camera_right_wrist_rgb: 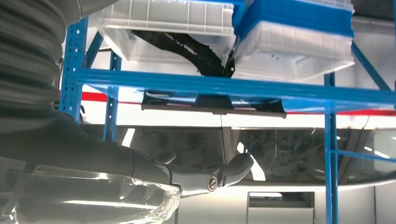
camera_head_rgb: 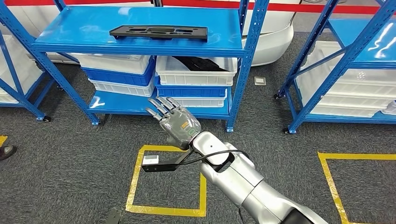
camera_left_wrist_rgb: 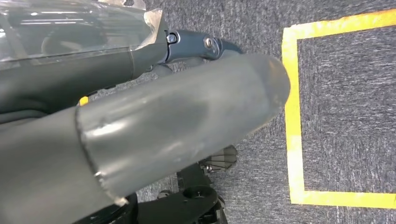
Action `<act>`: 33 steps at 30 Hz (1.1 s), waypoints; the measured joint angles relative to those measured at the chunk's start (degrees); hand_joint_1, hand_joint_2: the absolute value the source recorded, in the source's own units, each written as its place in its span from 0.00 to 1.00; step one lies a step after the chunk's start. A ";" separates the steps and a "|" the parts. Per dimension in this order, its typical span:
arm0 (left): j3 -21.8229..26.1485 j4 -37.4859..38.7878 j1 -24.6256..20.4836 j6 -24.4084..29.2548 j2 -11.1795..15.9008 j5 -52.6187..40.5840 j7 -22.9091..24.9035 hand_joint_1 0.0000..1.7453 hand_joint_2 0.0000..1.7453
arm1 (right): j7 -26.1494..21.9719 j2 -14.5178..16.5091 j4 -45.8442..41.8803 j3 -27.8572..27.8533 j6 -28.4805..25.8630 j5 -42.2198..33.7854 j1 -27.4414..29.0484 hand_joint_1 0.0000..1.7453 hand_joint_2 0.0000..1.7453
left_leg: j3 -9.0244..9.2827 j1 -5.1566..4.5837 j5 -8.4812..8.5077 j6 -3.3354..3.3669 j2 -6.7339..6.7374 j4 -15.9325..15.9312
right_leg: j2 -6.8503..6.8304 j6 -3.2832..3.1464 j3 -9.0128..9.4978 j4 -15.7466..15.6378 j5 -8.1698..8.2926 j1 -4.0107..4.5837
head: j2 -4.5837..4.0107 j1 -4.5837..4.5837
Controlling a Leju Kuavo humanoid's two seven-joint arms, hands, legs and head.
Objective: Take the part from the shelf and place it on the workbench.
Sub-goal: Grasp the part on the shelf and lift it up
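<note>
Part (camera_head_rgb: 159,32), long, flat and black, lies on the top blue shelf (camera_head_rgb: 70,32), its long axis running along the shelf's front edge. I see my right hand (camera_head_rgb: 176,122) below it, empty, fingers apart, pointing toward the rack. Left hand's (camera_left_wrist_rgb: 154,126) state I cannot tell.

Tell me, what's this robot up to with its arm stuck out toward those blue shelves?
It is set to fetch a part from the shelf. Its right hand is raised toward the blue shelf, fingers apart and holding nothing. The long black part lies flat on the top shelf, untouched, with a clear gap between it and the hand. Below it sit stacked white and blue bins. The left hand hangs low over the grey carpet by a yellow taped square; whether it is open is unclear.
</note>
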 joint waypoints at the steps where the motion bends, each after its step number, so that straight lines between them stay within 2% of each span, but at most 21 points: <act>1: 0.00 0.00 0.01 0.01 -0.07 0.00 0.00 0.00 0.00 | 0.00 -0.07 0.00 0.00 0.00 0.00 0.08 0.00 1.00 | 0.11 0.04 -0.16 -0.22 -0.18 0.08 | 0.00 0.59 0.61 -2.07 1.39 -0.17 | 0.00 0.00; 2: 0.01 0.00 0.01 0.01 -0.13 0.00 0.00 0.00 0.00 | 0.00 -0.09 -0.01 0.00 0.00 0.00 0.09 0.00 1.00 | 0.24 0.09 -0.37 -0.50 -0.35 0.24 | 0.00 1.17 2.22 -6.02 3.40 -0.31 | 0.00 0.03; 3: 0.01 0.00 0.00 0.01 -0.17 0.00 0.00 0.00 0.00 | 0.00 -0.09 -0.01 0.00 0.00 0.00 0.06 0.00 1.00 | 0.31 0.07 -0.62 -0.84 -0.50 0.49 | 0.01 1.40 3.96 -10.09 5.20 -0.38 | 0.00 0.01; 5: 0.02 0.00 0.01 0.02 -0.21 0.00 0.00 0.00 0.00 | 0.00 -0.09 0.00 0.00 -0.01 0.08 0.02 0.00 1.00 | 0.23 -0.07 -1.10 -1.55 -0.72 0.98 | 0.03 0.88 6.33 -15.23 7.30 -0.40 | 0.00 -0.07; 8: 0.01 0.01 0.12 0.08 -0.16 0.00 0.07 0.00 0.00 | 0.03 -0.02 0.00 -0.01 -0.15 0.32 -0.04 0.00 1.00 | 0.08 0.14 -1.44 -2.37 -0.69 1.22 | 0.05 -0.68 6.81 -16.00 7.66 -0.37 | 0.00 -0.08; 10: -0.01 0.01 0.13 0.15 -0.15 0.03 0.13 0.00 0.00 | 0.03 0.15 0.00 -0.05 -0.23 0.53 -0.18 0.00 1.00 | -0.66 0.40 -2.87 -3.01 -0.50 3.20 | 0.06 -1.37 7.19 -16.29 7.77 -0.70 | 0.00 -0.22; 13: -0.01 0.02 0.18 0.29 -0.18 0.11 0.19 0.00 0.00 | -0.07 0.45 0.00 -0.15 -0.25 0.73 -0.26 0.00 1.00 | -5.72 0.83 -8.00 -3.99 -0.31 13.76 | 0.02 -2.04 7.61 -16.38 7.56 -0.80 | 0.00 -0.42; 14: -0.01 0.02 0.22 0.35 -0.18 0.13 0.22 0.00 0.00 | -0.10 0.48 0.00 -0.15 -0.23 0.78 -0.22 0.00 1.00 | -7.41 0.98 -8.83 -4.20 -0.30 16.74 | 0.02 -2.10 7.65 -16.37 7.50 -0.79 | 0.00 -0.41; 15: 0.00 0.02 0.26 0.39 -0.18 0.15 0.24 0.00 0.00 | -0.14 0.49 0.00 -0.15 -0.22 0.82 -0.18 0.00 1.00 | -8.17 1.12 -8.52 -4.32 -0.27 17.69 | 0.04 -2.13 7.70 -16.36 7.46 -0.80 | 0.00 -0.42; 16: 0.00 0.02 0.30 0.43 -0.16 0.15 0.25 0.00 0.00 | -0.18 0.51 -0.01 -0.15 -0.21 0.87 -0.17 0.00 1.00 | -7.75 1.29 -7.07 -4.37 -0.24 16.27 | 0.07 -2.11 7.80 -16.35 7.38 -0.84 | 0.00 -0.43; 18: 0.01 0.02 0.31 0.55 -0.14 0.25 0.26 0.00 0.00 | -0.34 0.61 -0.05 -0.16 -0.21 1.03 -0.26 0.00 1.00 | -4.15 1.56 -2.94 -4.34 -0.06 8.58 | 0.16 -1.89 8.16 -16.35 7.13 -0.89 | 0.00 -0.42; 19: 0.02 0.02 0.30 0.64 -0.14 0.37 0.26 0.00 0.00 | -0.44 0.69 -0.11 -0.16 -0.21 1.12 -0.38 0.00 1.00 | -2.31 1.50 -1.60 -4.22 -0.01 4.91 | 0.20 -1.65 8.25 -16.34 6.95 -0.74 | 0.00 -0.43; 21: 0.05 0.02 0.32 0.84 -0.16 0.59 0.26 0.00 0.00 | -0.60 0.87 -0.22 -0.17 -0.20 1.28 -0.63 0.00 1.00 | -0.69 1.18 -1.14 -3.83 -0.05 1.70 | 0.21 -1.15 8.27 -16.39 6.69 -0.45 | 0.00 -0.46; 23: 0.06 0.02 0.43 1.03 -0.16 0.66 0.26 0.00 0.00 | -0.68 0.96 -0.30 -0.17 -0.20 1.36 -0.77 0.00 1.00 | -0.62 0.93 -1.21 -3.05 -0.28 1.52 | 0.14 -0.49 8.24 -16.57 6.51 -0.35 | 0.00 -0.46; 25: 0.07 0.02 0.51 1.14 -0.20 0.67 0.26 0.00 0.00 | -0.72 0.96 -0.42 -0.18 -0.20 1.38 -0.89 0.00 1.00 | -0.21 0.90 -1.03 -2.05 -0.32 1.07 | 0.08 -0.09 7.49 -14.94 5.51 -0.37 | 0.00 -0.39; 26: 0.09 0.02 0.52 1.14 -0.21 0.67 0.26 0.00 0.00 | -0.72 0.94 -0.47 -0.18 -0.20 1.38 -0.95 0.00 1.00 | 0.02 0.92 -0.98 -1.57 -0.29 0.85 | 0.08 -0.19 6.24 -12.42 4.30 -0.37 | 0.00 -0.36; 28: 0.13 0.02 0.53 1.14 -0.19 0.68 0.26 0.00 0.00 | -0.72 0.80 -0.50 -0.18 -0.20 1.38 -0.91 0.00 1.00 | 0.19 0.72 -1.16 -0.97 -0.30 0.81 | 0.09 -0.62 2.09 -4.41 1.14 -0.40 | 0.00 -0.31; 29: 0.14 0.02 0.55 1.14 -0.18 0.68 0.26 0.00 0.00 | -0.72 0.68 -0.50 -0.18 -0.20 1.38 -0.82 0.00 1.00 | 0.25 0.63 -1.24 -0.86 -0.35 0.81 | 0.09 -0.60 0.01 -0.78 0.06 -0.39 | 0.00 -0.30; 30: 0.14 0.02 0.59 1.14 -0.20 0.68 0.26 0.00 0.00 | -0.72 0.56 -0.50 -0.18 -0.20 1.38 -0.74 0.00 1.00 | 0.33 0.54 -1.32 -0.78 -0.45 0.82 | 0.09 -0.39 -1.24 1.11 -0.16 -0.37 | 0.00 -0.30; 31: 0.14 0.02 0.62 1.14 -0.22 0.68 0.26 0.00 0.00 | -0.72 0.48 -0.50 -0.18 -0.20 1.38 -0.69 0.00 1.00 | 0.48 0.46 -1.41 -0.76 -0.57 0.83 | 0.09 -0.03 -1.25 0.57 0.63 -0.33 | 0.00 -0.29; 33: 0.14 0.02 0.64 1.14 -0.31 0.68 0.26 0.00 0.00 | -0.72 0.43 -0.50 -0.18 -0.19 1.38 -0.74 0.00 1.00 | 0.93 0.33 -1.70 -0.90 -0.83 0.86 | 0.09 0.49 2.02 -6.76 4.21 -0.25 | 0.00 -0.27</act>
